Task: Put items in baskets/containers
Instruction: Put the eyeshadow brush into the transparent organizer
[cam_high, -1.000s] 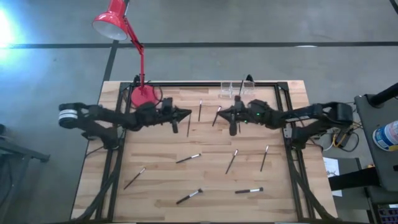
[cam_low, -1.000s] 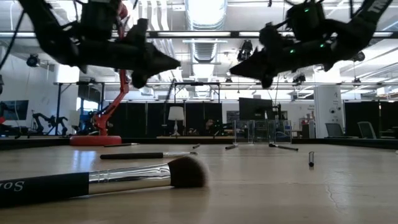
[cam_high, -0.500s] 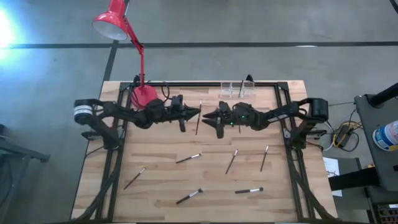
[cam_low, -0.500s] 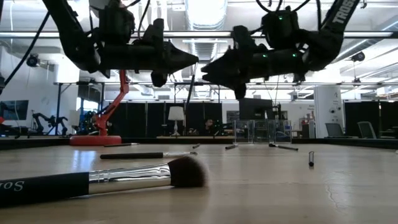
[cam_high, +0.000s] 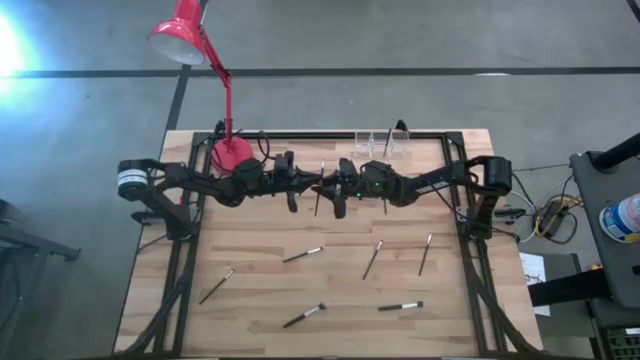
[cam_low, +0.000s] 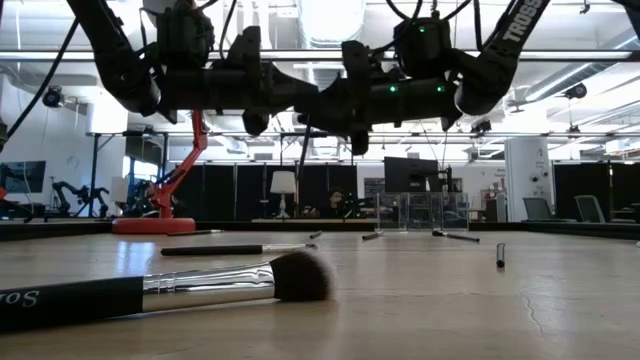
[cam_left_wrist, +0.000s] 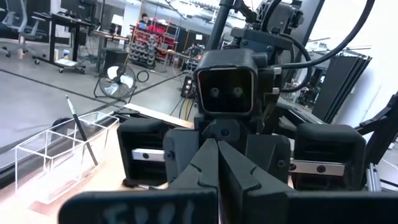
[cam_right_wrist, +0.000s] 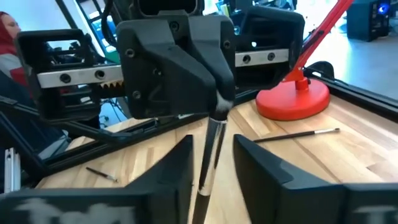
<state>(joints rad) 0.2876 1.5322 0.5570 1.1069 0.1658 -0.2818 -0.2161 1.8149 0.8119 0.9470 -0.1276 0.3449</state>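
Pale wooden bench (cam_high: 260, 335) planks carry loose makeup brushes (cam_high: 303, 317) across the half toward 6 o'clock. Two lie nearest that edge, one rests toward 8 o'clock, and three more lie a row farther in. From table height, a fat-headed brush (cam_low: 150, 290) lies closest to the lens. Above the middle of the bench the two arms meet nose to nose. The left pincer (cam_right_wrist: 219, 102), reaching in from 9 o'clock, is clamped together on the top of a held brush (cam_right_wrist: 208, 155), which hangs down from its tip, clear of the wood. The right pincer (cam_high: 332, 187), coming from 3 o'clock, has its fingers (cam_right_wrist: 177, 165) spread apart, one on each side of that hanging brush, with a gap visible on both sides. Farther back, toward 12 o'clock, the clear organiser (cam_high: 382, 143) stands at the bench's far edge with one standing brush (cam_left_wrist: 81, 127) leaning in a compartment. At about 11 o'clock sits the red desk lamp (cam_high: 180, 40).
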